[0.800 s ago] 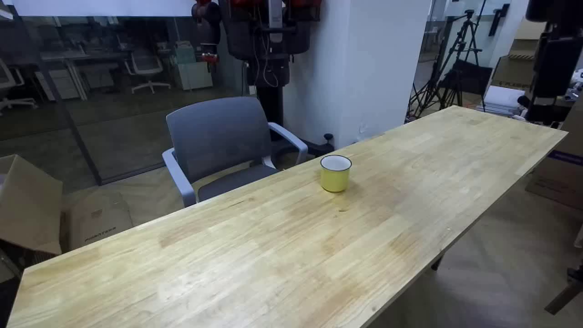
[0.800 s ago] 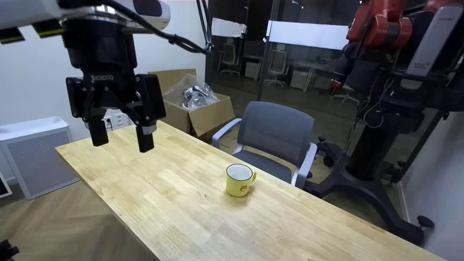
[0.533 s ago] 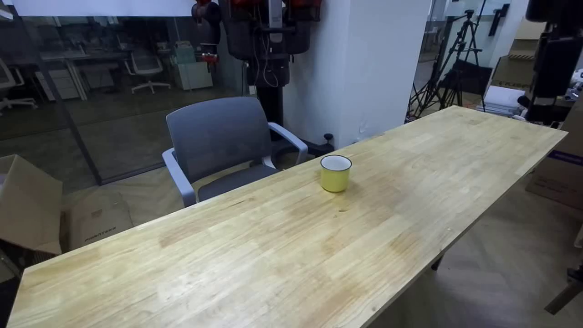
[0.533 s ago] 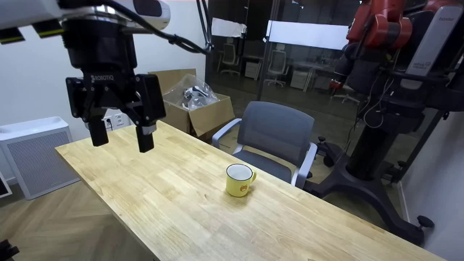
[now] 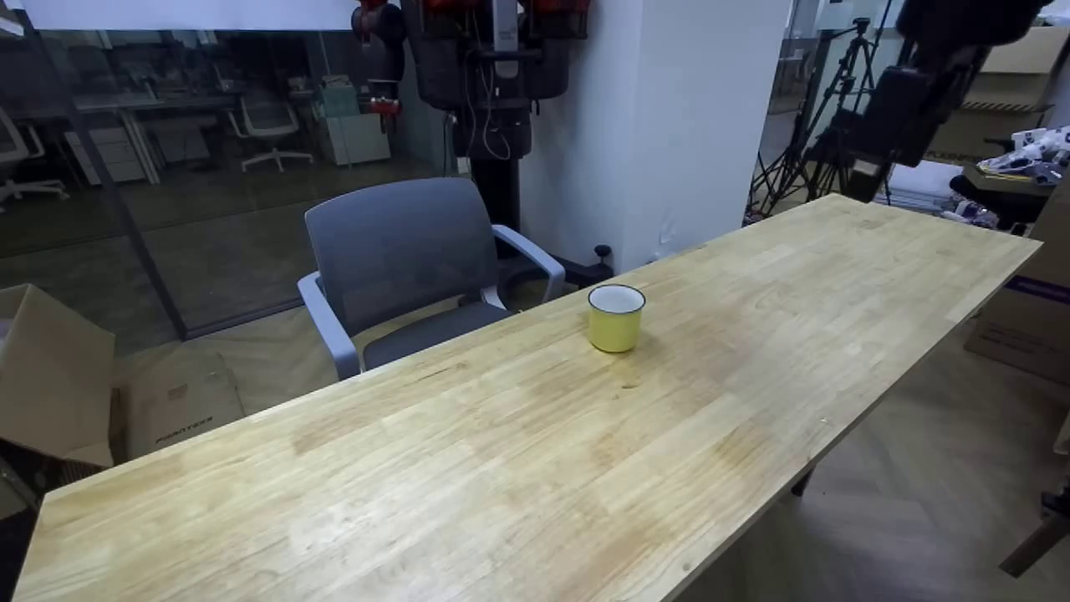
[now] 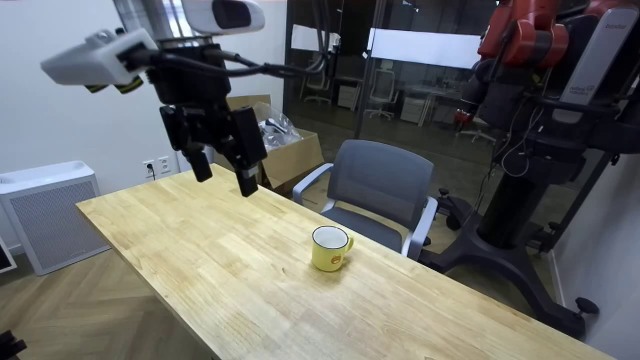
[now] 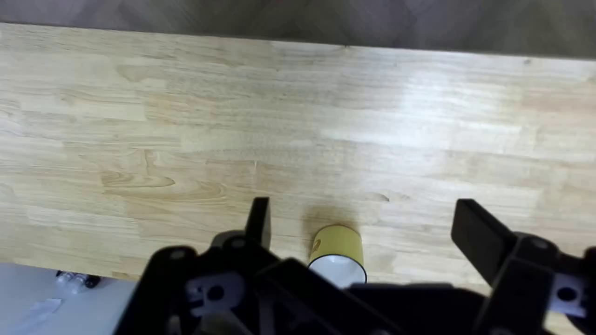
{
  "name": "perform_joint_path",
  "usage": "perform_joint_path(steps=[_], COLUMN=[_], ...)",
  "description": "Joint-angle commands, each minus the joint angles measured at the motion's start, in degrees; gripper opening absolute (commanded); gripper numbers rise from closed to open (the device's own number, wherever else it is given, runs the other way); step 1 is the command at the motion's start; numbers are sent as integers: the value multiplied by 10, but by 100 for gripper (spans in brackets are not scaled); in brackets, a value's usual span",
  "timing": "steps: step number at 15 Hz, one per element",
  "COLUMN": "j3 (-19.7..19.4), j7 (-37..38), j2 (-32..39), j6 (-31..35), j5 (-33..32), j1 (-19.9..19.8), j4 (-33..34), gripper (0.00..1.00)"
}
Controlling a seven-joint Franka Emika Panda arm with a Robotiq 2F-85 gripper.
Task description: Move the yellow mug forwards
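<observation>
Wood table (image 5: 518,451) w/ gray chair (image 6: 380,172) at its long edge, both ext. views. Box (image 6: 295,157) w/ plastic bag (image 6: 284,122) in bkgd. Mug (image 6: 327,252) upright on table nr chair-side edge; handle (image 6: 350,244) visible in an ext. view. Gripper (image 6: 225,182) above table, well apart fr. mug. Fingers (image 7: 479,237) spread wide; wrist view frames mug betw. them, line of sight only.

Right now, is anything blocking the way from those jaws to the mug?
Nothing visible is: the jaws hang open in the air, apart from the mug on the table; the chair beside it is not between them.
</observation>
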Motion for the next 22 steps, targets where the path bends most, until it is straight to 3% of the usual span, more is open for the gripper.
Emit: perform_joint_path(steps=[1,4,5,10,14,15,18,21,22], j3=[-13,-6,-13,-14,-10,-12,-25,-29,-26], j7=[47,86,37,37,93,100,62,111,74], j2=[87,150,101,114,180,202,254,301,262], j6=[87,183,144,152,193,186,76,5,43], j5=[50,94,82,83,111,126,216,194,204], j1=[-7,-8,-7,-6,-7,-6,9,-2,3], j4=[43,66,33,37,79,100,176,243,187], gripper=[100,100,100,100,100,100,100,100,100])
